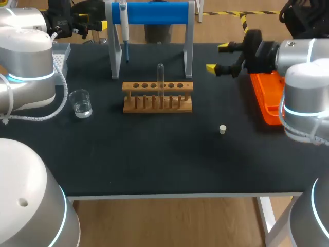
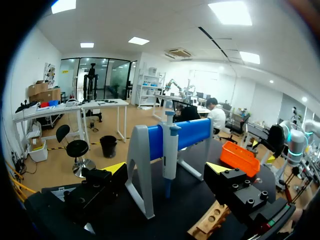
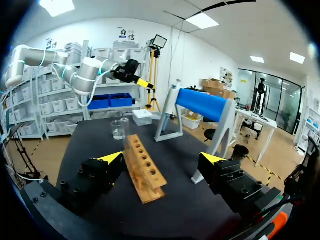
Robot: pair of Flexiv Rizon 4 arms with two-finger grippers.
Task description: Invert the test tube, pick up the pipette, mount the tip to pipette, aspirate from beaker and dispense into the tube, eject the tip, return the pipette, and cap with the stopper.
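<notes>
Test tube [image 1: 160, 80] in rack [image 1: 157, 108], seemingly inverted; stopper [image 1: 222, 129] lies apart.

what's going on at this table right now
Nothing is in hand. Both arms are held up toward the back of the table with open, empty grippers: the left gripper near the pipette hanging on the blue stand, the right gripper by the orange tray. The test tube stands in the wooden rack, rounded end up. The beaker sits between rack and left arm; the stopper lies loose toward the right arm.
</notes>
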